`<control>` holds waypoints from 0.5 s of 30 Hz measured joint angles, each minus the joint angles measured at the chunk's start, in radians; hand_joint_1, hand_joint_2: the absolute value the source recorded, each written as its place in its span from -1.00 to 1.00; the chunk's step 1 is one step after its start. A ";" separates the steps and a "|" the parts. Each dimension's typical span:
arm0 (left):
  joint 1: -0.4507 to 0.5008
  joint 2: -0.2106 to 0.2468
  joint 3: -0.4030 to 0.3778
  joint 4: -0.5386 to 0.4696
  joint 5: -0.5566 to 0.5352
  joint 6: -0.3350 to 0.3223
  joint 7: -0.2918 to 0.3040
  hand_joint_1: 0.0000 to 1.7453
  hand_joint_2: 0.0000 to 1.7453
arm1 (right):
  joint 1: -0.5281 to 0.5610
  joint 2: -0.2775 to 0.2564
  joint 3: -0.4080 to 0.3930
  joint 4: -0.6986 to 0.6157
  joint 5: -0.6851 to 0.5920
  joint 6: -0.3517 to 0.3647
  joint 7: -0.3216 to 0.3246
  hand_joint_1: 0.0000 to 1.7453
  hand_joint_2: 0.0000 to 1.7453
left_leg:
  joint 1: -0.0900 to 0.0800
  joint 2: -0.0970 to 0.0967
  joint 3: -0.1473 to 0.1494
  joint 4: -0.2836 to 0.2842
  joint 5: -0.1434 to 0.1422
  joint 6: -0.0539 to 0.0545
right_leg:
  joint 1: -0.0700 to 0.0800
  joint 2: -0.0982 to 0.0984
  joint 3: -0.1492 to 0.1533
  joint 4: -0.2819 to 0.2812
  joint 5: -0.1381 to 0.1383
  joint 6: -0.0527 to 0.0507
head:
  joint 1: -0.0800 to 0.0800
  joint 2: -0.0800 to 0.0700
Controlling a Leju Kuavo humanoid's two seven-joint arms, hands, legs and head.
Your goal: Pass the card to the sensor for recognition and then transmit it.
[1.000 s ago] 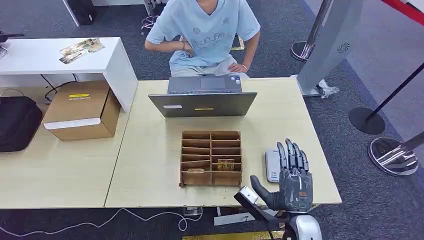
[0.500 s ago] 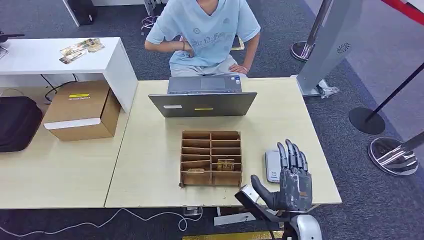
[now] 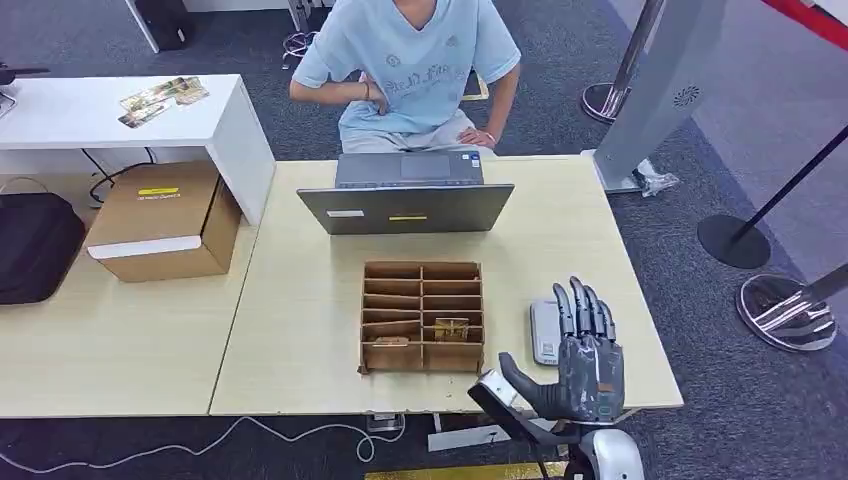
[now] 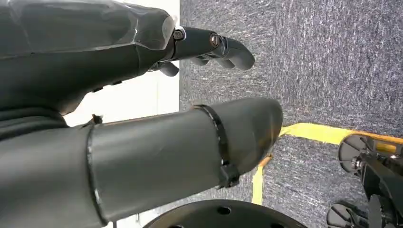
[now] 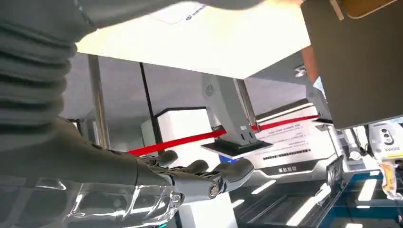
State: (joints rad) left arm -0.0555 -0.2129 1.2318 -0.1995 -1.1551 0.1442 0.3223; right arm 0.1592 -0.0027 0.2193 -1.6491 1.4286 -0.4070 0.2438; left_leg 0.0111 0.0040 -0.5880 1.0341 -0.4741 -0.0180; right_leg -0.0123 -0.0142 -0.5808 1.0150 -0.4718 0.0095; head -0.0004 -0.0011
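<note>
A wooden card organizer [image 3: 422,316] stands in the middle of the light table [image 3: 300,330]. One card [image 3: 451,329] stands in a near right slot and another card [image 3: 390,342] lies in a near left slot. To the organizer's right lies the small grey sensor [image 3: 544,332]. My right hand [image 3: 587,352] hovers just right of the sensor with fingers straight, thumb spread, and nothing in it. The right wrist view shows the same right hand [image 5: 142,175] with nothing in it. My left hand [image 4: 142,95] hangs over grey carpet, fingers extended and holding nothing.
An open grey laptop [image 3: 405,195] stands behind the organizer. A person in a light blue shirt [image 3: 410,60] sits at the table's far side. A cardboard box [image 3: 165,220] and a black bag [image 3: 35,245] rest on the left table. Stanchion bases [image 3: 790,310] stand on the right.
</note>
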 joint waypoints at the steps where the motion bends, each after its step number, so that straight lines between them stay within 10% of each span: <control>1: 0.000 0.000 0.002 0.000 0.001 0.001 0.000 -1.00 -1.00 | 0.000 0.000 0.000 0.000 0.001 0.000 -0.001 -1.00 1.00 | 0.000 0.000 0.000 0.000 0.000 0.000 | 0.000 0.000 0.000 0.000 0.000 0.000 | 0.000 0.000; 15: -0.001 -0.005 0.021 0.000 0.025 0.011 0.000 -1.00 -1.00 | -0.019 0.010 0.012 0.005 -0.030 0.032 -0.031 -0.76 1.00 | 0.000 0.000 0.000 0.000 0.000 0.000 | 0.000 0.000 0.000 0.000 0.000 0.000 | 0.000 0.000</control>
State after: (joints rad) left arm -0.0568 -0.2174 1.2528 -0.1995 -1.1303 0.1553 0.3223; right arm 0.1400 0.0069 0.2312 -1.6438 1.3989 -0.3747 0.2125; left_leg 0.0111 0.0039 -0.5883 1.0341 -0.4741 -0.0180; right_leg -0.0123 -0.0143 -0.5808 1.0151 -0.4718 0.0095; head -0.0004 -0.0011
